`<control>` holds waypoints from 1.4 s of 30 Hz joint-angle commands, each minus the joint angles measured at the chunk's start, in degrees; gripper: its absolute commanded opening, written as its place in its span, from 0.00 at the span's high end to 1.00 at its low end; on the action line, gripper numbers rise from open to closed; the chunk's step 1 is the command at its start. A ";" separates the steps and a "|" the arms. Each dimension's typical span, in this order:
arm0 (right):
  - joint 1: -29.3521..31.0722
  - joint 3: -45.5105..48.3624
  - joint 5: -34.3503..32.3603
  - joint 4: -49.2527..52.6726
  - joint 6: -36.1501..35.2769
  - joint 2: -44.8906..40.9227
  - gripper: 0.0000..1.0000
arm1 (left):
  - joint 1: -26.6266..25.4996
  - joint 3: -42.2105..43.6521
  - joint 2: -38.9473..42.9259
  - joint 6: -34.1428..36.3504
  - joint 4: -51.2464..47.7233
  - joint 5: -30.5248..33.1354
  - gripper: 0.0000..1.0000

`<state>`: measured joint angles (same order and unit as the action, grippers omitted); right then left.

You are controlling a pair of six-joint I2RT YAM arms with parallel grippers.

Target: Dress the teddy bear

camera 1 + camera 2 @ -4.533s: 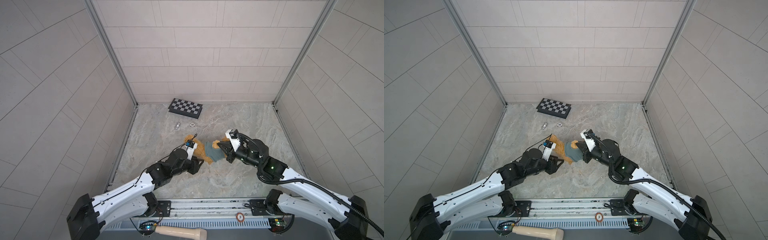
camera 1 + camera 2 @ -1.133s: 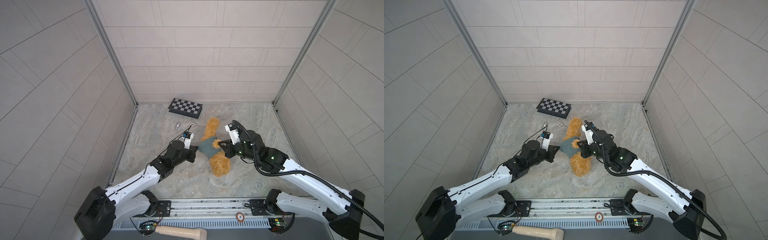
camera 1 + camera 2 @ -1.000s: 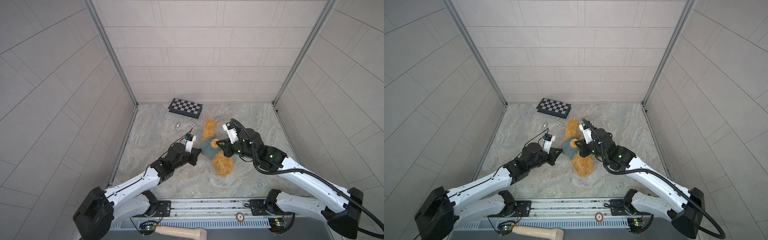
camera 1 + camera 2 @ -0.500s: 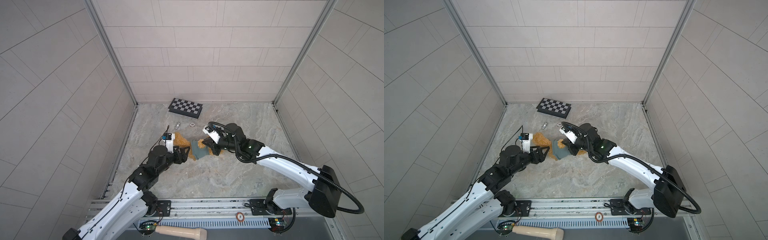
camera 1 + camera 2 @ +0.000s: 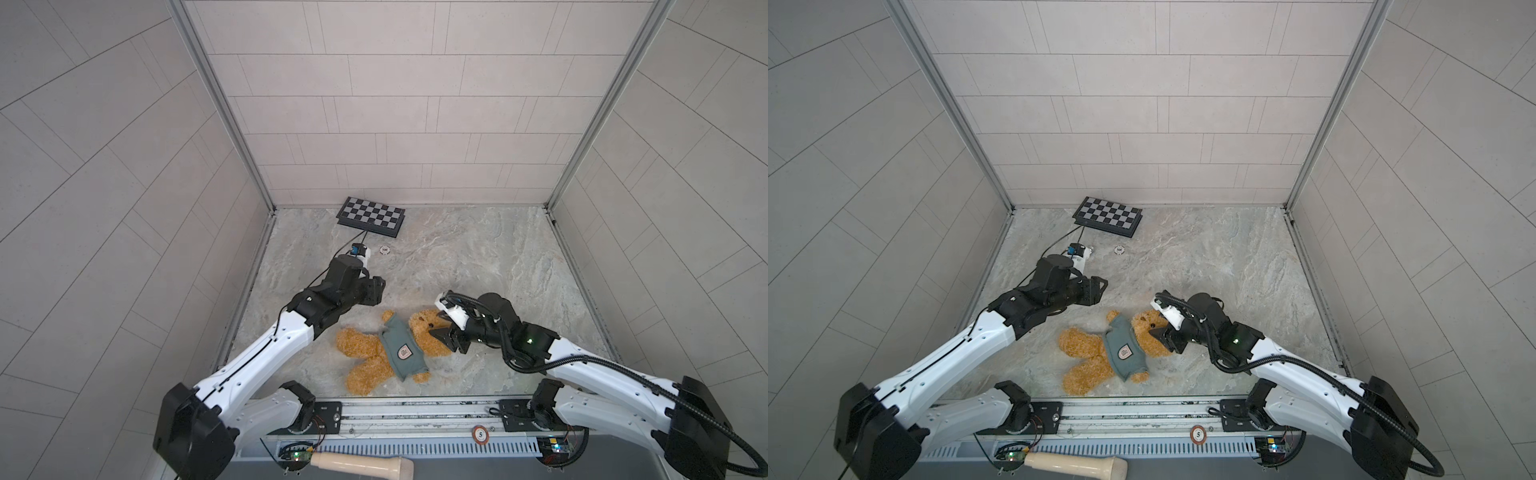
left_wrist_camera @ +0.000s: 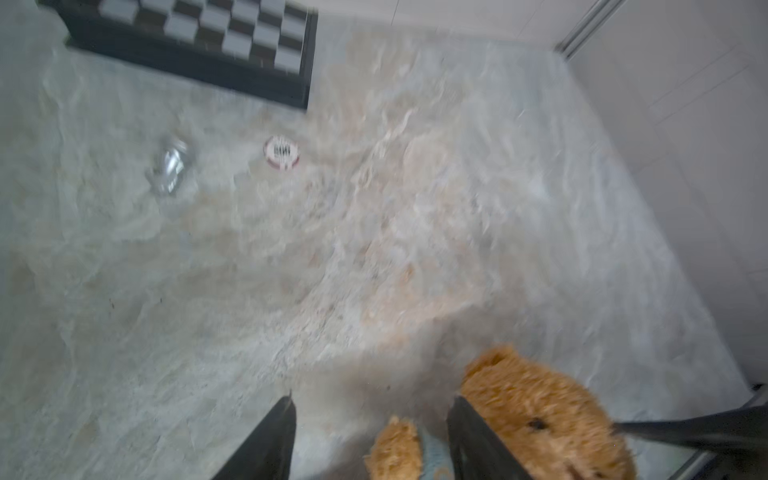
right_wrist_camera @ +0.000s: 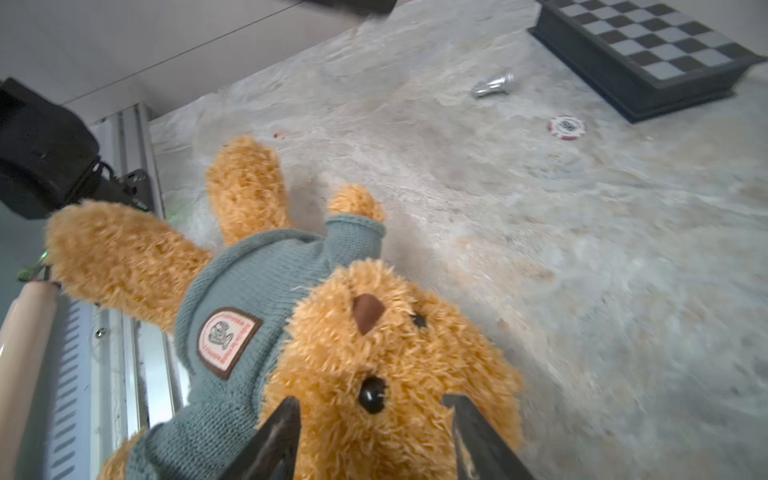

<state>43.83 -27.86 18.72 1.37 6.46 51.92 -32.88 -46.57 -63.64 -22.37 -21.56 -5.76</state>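
The teddy bear (image 5: 360, 344) (image 5: 1084, 345) lies on its back near the table's front edge, head to the right. It wears a teal knit sweater (image 5: 401, 351) (image 7: 241, 291) with a squarish patch on the chest. My right gripper (image 5: 441, 332) (image 7: 372, 401) is open at the bear's head (image 7: 395, 353), one finger on each side of the fur. My left gripper (image 5: 379, 287) (image 6: 372, 401) is open and empty. It hovers above and behind the bear, whose head (image 6: 540, 411) and one paw show at the edge of the left wrist view.
A folded chessboard (image 5: 371, 216) lies at the back wall. In front of it are a poker chip (image 5: 385, 249) and a silver chess piece (image 7: 494, 85). A wooden handle (image 5: 361, 464) lies beyond the front rail. Tiled walls close in three sides.
Both grippers held the dressed bear up a second ago. They have opened and the bear now lies near the front edge. The left gripper has drawn back and away.
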 commanded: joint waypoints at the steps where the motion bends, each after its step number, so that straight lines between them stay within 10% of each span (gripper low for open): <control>1: -1.67 2.03 -6.00 0.01 9.92 -5.35 0.39 | -3.42 3.94 1.13 -0.03 -7.77 0.24 0.42; 10: -1.82 8.13 -1.23 5.86 20.41 -10.64 0.56 | -10.77 14.08 3.51 -9.39 -2.25 -2.05 0.49; 20: -9.36 4.54 -10.63 6.06 21.44 -5.31 0.53 | -21.57 16.39 1.60 -22.54 15.85 -5.97 0.49; 31: -14.23 1.76 -13.71 5.71 20.22 -0.98 0.54 | -21.26 13.59 -8.47 -25.75 27.31 -6.97 0.48; 37: -16.15 -1.05 -18.14 -0.51 19.25 0.08 0.51 | -15.37 13.93 -1.00 -21.63 17.75 -2.40 0.21; 39: -16.28 -2.44 -22.76 -1.49 17.41 -0.19 0.43 | -13.13 13.21 4.05 -17.18 10.73 1.67 0.07; 42: -17.69 -4.27 -28.30 -4.36 13.96 0.19 0.01 | -10.83 11.92 11.28 -10.73 3.16 10.28 0.00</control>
<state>27.20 -30.02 -2.02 1.39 23.59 52.18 -45.04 -32.45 -57.12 -40.82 -8.99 -4.45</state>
